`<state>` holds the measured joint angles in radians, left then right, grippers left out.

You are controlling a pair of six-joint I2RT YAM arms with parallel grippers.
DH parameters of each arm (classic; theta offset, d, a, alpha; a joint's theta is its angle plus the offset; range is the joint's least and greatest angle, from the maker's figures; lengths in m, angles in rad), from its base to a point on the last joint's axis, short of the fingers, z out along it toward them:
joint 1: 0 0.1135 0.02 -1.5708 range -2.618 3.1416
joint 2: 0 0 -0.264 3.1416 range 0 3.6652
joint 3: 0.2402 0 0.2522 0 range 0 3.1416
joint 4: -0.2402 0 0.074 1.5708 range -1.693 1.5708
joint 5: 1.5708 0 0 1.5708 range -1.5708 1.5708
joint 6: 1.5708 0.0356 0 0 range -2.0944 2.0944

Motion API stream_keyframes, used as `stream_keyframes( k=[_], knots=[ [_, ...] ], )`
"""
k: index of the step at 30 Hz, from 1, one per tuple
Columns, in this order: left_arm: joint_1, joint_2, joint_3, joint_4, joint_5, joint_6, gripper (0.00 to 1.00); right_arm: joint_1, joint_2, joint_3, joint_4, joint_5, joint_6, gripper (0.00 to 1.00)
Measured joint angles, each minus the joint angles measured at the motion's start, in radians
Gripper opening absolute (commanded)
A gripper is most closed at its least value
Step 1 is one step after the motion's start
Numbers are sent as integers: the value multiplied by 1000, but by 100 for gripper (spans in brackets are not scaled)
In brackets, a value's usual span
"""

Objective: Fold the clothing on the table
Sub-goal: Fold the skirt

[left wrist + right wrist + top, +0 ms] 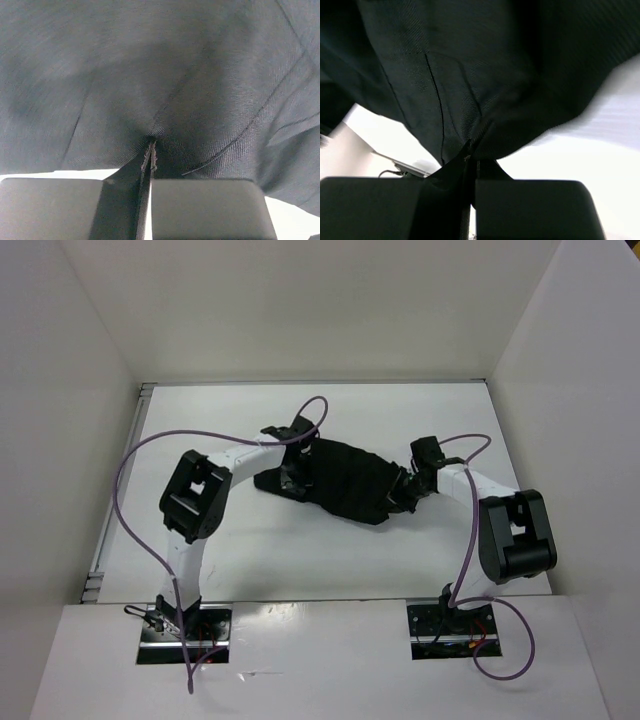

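The black clothing (345,480) lies bunched between both arms in the middle of the white table (240,560). My left gripper (293,478) is shut on its left edge. In the left wrist view the fabric (165,75) fills the frame, with a frayed edge pinched between the fingers of the left gripper (150,150). My right gripper (403,495) is shut on the clothing's right end. In the right wrist view the dark cloth (470,65) hangs from the closed right gripper (471,152) above the tabletop (590,150).
White walls enclose the table at the back (310,310), left and right. A metal rail (118,490) runs along the table's left edge. Purple cables (135,500) loop from each arm. The arm bases (184,628) sit at the near edge.
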<state>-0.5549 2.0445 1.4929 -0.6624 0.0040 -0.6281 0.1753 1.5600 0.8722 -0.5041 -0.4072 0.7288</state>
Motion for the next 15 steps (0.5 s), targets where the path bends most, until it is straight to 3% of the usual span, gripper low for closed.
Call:
stream_keyframes(
  k=[5, 15],
  knots=[
    [1, 53, 124, 26, -19, 20, 0, 0, 0, -11, -7, 27, 14, 0],
    [-2, -134, 64, 8, 74, 27, 5, 1, 0, 14, -64, 106, 18, 0]
  ],
)
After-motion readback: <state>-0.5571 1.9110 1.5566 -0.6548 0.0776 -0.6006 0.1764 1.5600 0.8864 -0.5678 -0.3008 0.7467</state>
